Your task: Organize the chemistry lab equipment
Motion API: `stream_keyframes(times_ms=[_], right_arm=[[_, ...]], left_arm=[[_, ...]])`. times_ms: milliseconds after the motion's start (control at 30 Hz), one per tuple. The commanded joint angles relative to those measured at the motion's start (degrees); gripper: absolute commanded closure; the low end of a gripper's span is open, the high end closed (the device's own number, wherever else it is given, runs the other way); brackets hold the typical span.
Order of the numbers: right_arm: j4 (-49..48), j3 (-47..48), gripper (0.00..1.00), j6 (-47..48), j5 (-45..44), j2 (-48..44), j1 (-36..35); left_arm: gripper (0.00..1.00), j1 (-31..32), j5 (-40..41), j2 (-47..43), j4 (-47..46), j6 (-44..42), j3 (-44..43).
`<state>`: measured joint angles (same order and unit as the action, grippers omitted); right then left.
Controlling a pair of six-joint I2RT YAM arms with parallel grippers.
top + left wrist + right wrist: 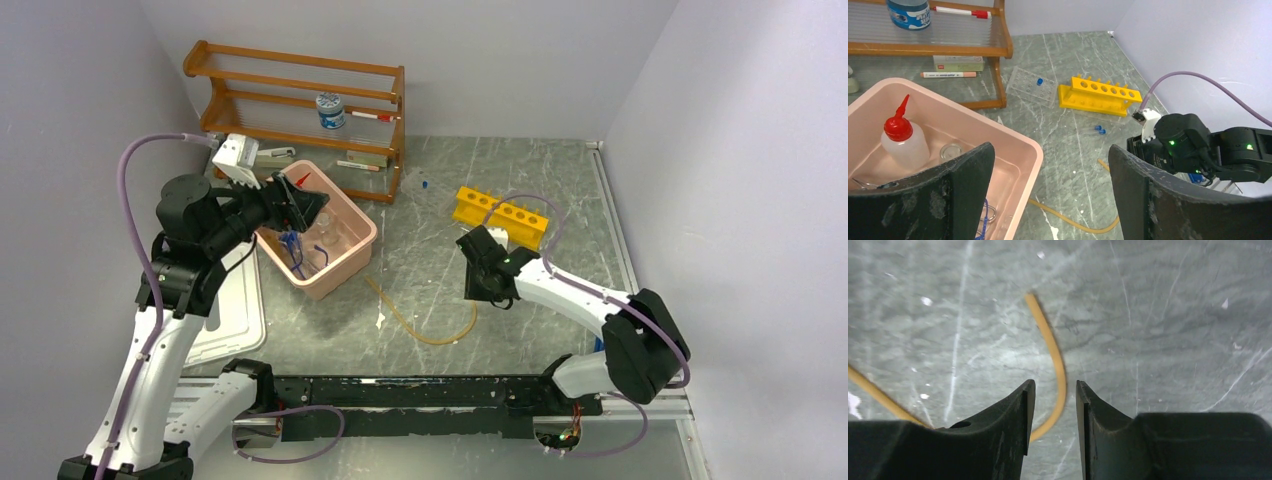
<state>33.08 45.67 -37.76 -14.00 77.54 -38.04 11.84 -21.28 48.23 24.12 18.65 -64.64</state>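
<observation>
The amber tubing [425, 332] lies curved on the table, and its curve runs between my right gripper's fingertips in the right wrist view [1055, 355]. My right gripper [1054, 390] is low over it with the jaws slightly apart, not pinching it; it also shows in the top view [480, 290]. My left gripper [1050, 150] is wide open and empty, above the pink bin. The bin holds the red-nozzled squeeze bottle [903, 142], a small glass dish [950, 150] and a blue-and-metal item [985, 215]. The yellow holed rack [1098, 92] stands beyond, with two blue-capped tubes [1099, 130] beside it.
A wooden shelf [300, 110] at the back left holds a blue-lidded jar [330, 110] and markers. A clear holed plate [1030, 85] lies by the shelf. A white lid [235, 310] lies left of the bin. Walls close in on both sides.
</observation>
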Motion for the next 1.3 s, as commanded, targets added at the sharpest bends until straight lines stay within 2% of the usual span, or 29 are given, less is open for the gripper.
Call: stream_keyframes(times_ms=[0,300,667,800,833,933,1100,1267], right_arm=[[1.97,-1.19,0.61,-4.96,0.74,1.61,0.20],[0.75,-1.98,0.74,-5.67,0.49,6.48,0.08],[-2.49,-4.29,0.81,-2.33,3.28,11.88,0.10],[-3.82,-4.34,1.00,-0.89,2.95,13.33,0.12],[-3.93,-4.17,1.00,-0.53,2.69,13.30,0.09],[-2.86,-2.28,1.00,0.49,0.58,11.22,0.09],[0.27,4.39,1.00,3.19,-3.93,1.56,0.23],[-2.58,10.32,1.00,6.94,-2.54,-6.43,0.18]], left_arm=[[0.13,0.29,-3.22,-0.86,-3.31,-0.20,1.56],[0.15,0.38,-4.09,-0.93,-2.43,-0.27,1.22],[0.16,0.47,-4.37,-0.27,-2.79,0.28,1.45],[0.15,0.47,-5.86,0.27,-3.96,0.95,1.80],[0.15,0.47,-6.33,0.43,-4.41,1.21,1.87],[0.15,0.56,-8.49,1.01,-6.10,2.33,2.57],[0.16,1.22,-12.45,2.13,-10.32,5.44,4.71],[0.17,3.23,-13.44,2.56,-14.65,7.36,7.96]])
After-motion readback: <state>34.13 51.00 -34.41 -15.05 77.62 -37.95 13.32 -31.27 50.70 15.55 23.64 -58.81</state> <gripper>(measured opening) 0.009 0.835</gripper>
